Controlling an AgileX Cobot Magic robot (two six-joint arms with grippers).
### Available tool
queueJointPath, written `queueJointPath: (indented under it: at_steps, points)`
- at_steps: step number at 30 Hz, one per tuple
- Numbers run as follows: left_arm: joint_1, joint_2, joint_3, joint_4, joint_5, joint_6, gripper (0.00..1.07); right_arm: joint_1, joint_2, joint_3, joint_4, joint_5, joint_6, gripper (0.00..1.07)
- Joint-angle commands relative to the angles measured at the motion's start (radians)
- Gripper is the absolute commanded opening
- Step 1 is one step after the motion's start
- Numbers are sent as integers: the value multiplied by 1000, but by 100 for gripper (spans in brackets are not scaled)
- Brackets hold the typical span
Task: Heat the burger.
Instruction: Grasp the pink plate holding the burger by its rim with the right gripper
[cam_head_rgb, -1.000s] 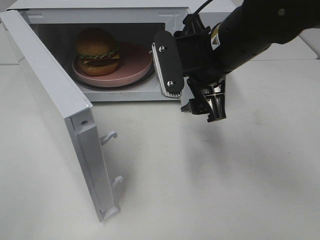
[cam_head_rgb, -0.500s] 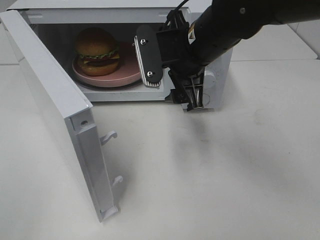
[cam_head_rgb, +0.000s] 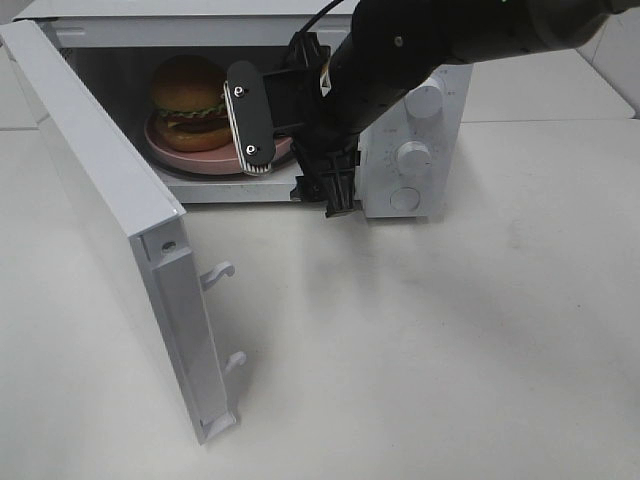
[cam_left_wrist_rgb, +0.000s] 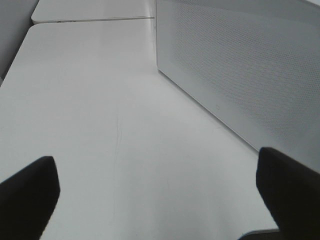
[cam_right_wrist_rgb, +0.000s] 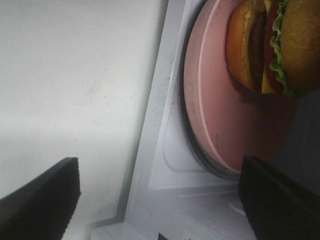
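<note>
My right tool (cam_head_rgb: 292, 158) stands wide open and empty at the open microwave (cam_head_rgb: 415, 110), burger (cam_head_rgb: 190, 98) inside it, white table (cam_head_rgb: 450, 330) spreading before it.

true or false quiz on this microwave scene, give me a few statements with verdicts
1. The burger sits on the pink plate inside the microwave. True.
2. The microwave door is shut. False: it stands wide open.
3. The right claw grips the burger. False: it is open and empty, at the microwave's opening.
4. The left claw is open, holding nothing. True.
</note>
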Motion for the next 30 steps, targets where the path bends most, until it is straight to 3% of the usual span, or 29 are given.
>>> queueJointPath:
  at_steps: [1,30]
  points:
    - [5,-7,2,-5,-14,-5,100,4,44,-56,2,-5,23,83]
    - [5,-7,2,-5,-14,-5,100,4,365,-414,-32,38,94,80]
